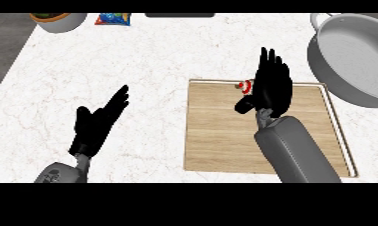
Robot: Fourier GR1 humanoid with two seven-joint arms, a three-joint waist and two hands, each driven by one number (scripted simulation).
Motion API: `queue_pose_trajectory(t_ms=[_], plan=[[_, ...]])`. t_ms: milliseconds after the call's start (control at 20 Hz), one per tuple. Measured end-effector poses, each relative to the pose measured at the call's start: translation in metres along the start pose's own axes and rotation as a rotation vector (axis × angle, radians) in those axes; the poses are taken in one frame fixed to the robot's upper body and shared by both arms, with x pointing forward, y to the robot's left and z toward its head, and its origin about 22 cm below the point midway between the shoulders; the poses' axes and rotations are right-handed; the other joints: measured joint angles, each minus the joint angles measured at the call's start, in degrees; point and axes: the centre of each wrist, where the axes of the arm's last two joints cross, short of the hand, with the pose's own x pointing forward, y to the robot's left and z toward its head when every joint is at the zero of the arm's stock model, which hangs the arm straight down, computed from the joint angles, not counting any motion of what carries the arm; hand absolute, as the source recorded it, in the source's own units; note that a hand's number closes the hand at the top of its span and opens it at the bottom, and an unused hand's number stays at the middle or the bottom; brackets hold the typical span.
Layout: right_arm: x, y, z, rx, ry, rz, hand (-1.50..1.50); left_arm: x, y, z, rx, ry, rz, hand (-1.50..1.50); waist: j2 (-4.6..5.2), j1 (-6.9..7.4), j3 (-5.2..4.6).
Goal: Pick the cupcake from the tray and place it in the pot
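Cupcake (245,86): small red-and-white shape at the upper middle of the wooden tray (221,140), right of frame centre. Mostly hidden; only its left edge shows past the right hand (272,87). Not yet lifted, as far as can be told.

Right hand: over the tray's upper part, directly on or above the cupcake. Fingers extended toward the top of the frame and slightly spread, thumb out at lower left near the cupcake. No curl round it visible; contact cannot be confirmed. Likely placed here to close on the cupcake next.

Pot (347,65): large, grey, at the right edge, just beyond the tray's upper right corner, a short carry.

Left hand (100,122): lower left over the white counter (133,60), fingers straight and together, holding nothing, resting clear of the work.

Upper left: bowl (55,20), coloured packet (112,18).
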Motion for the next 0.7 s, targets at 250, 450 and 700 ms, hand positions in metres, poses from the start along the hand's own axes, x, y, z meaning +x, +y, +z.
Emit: queue_pose_trajectory(t_ms=[250,450,700], plan=[[-0.02,0.006,0.007,0.045,-0.045,-0.105,-1.5,-0.005,-0.004,0.0,0.0,-0.002,0.003,0.0,0.03,-0.02,0.01],[-0.03,0.008,0.005,0.069,-0.089,-0.21,-1.5,0.0,-0.003,-0.004,-0.002,-0.006,0.006,0.0,0.07,0.01,0.01],[-0.042,0.017,-0.003,0.079,-0.086,-0.317,-1.5,0.004,-0.002,-0.011,-0.002,-0.006,0.005,0.0,0.1,0.05,0.01]])
